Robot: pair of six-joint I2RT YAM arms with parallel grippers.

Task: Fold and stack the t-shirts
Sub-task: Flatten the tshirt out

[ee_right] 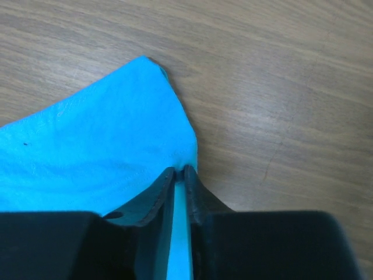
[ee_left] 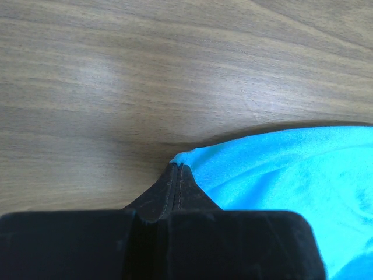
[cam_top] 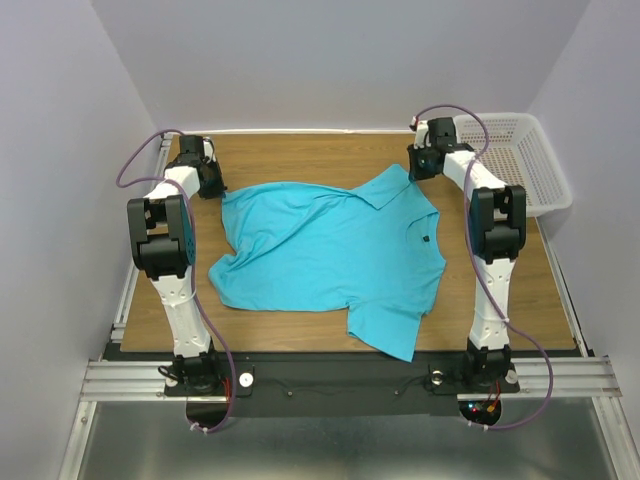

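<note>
Now L tool (ee_left: 176,169) pinching t-shirt (cam_top: 330,250) edge at its tip, R tool (ee_right: 179,172) clamped on other edge. Fold step; next I'd lift both evenly.

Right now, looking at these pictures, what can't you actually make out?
- Top view: the dark mark on the t-shirt is too small to read.
- Top view: the right arm hides the left side of the basket.
- Wrist views: the frame edges cut off most of the t-shirt.
</note>
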